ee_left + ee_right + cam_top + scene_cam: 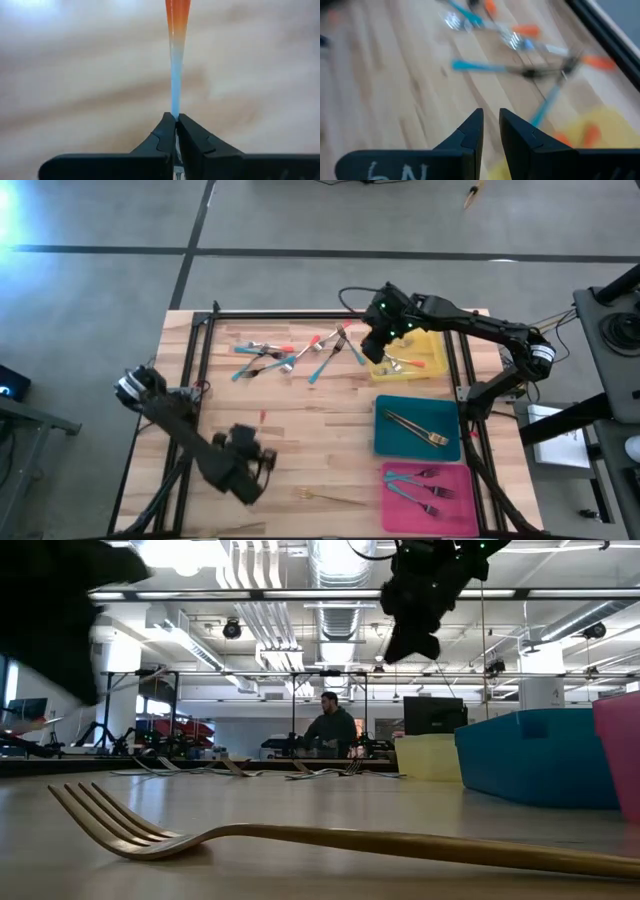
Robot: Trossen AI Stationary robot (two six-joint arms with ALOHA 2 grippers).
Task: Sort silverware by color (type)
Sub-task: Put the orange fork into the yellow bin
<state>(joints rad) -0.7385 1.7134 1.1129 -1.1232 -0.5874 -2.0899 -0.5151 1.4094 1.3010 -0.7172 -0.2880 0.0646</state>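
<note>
gripping a red-handled utensil point(176, 30), left tool point(176, 120) closed.

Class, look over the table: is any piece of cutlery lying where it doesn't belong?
Yes. One all-metal gold fork lies alone on the bare wood near the table's front edge. It is outside the teal rectangular tray that holds the other gold-toned forks, and far from the unsorted heap of coloured-handled cutlery.

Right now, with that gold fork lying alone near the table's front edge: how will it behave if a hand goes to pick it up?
The gold fork looks all metal, so probably stiff and fairly heavy for its slimness. Its handle lies flat on the wooden table, so getting fingers under it may be awkward; it could skid on the smooth wood. The curved tines lift off the surface, so pressing there would likely rock it.
</note>
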